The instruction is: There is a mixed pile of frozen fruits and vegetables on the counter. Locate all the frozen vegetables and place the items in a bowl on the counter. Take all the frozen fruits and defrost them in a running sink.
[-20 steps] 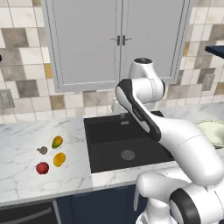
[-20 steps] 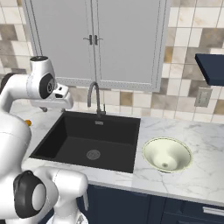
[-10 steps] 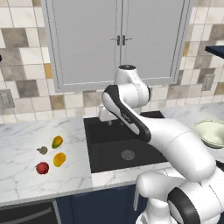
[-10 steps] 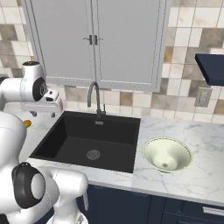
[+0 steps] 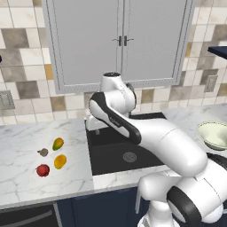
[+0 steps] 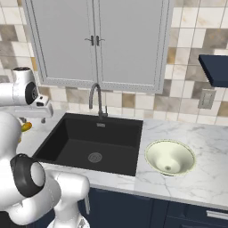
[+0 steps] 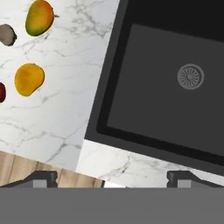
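Note:
The mixed pile lies on the white marble counter left of the sink: two yellow-orange frozen fruits, and as frozen vegetables a round red one and a grey-brown lump. In the hand view the fruits and the lump sit at upper left, the red one cut by the edge. My gripper hangs open and empty high over the left rim of the black sink, right of the pile. The pale bowl stands right of the sink.
A dark gooseneck faucet rises behind the basin, whose steel drain shows in the hand view. Grey wall cabinets hang above the tiled wall. A strip of wooden floor shows past the counter's front edge.
The arm has swung left, from over the middle of the sink to over its left rim, nearer the pile. The jaws stay wide open.

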### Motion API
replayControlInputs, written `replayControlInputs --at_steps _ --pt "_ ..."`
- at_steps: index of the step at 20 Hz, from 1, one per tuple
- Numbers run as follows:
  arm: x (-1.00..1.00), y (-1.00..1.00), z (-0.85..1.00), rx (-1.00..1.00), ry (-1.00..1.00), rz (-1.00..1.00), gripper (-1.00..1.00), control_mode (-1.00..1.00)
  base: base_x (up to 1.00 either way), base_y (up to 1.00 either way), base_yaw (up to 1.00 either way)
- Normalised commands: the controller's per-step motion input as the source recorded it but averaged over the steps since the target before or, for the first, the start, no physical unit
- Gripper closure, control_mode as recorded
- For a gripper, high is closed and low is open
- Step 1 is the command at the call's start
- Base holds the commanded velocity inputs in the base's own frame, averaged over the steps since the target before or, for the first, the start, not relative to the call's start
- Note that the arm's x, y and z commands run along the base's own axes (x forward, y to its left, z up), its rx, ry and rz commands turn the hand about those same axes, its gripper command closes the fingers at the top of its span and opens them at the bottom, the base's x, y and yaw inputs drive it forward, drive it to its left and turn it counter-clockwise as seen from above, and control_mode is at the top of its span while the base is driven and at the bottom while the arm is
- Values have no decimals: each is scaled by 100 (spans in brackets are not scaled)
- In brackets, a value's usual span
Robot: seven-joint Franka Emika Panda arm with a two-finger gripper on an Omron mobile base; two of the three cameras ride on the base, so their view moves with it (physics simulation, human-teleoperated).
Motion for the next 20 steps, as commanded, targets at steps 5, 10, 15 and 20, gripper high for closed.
replayControlInputs --at_steps 5,10,15,20 --pt "-5 48 -11 -1 6 9 -100 -100 0 0 0" --pt "-4 55 -10 -2 7 9 -100 -100 0 0 0" --pt "-5 56 -10 -2 5 8 -100 -100 0 0 0" --pt "-5 57 -12 -1 4 8 -100 -100 0 0 0"
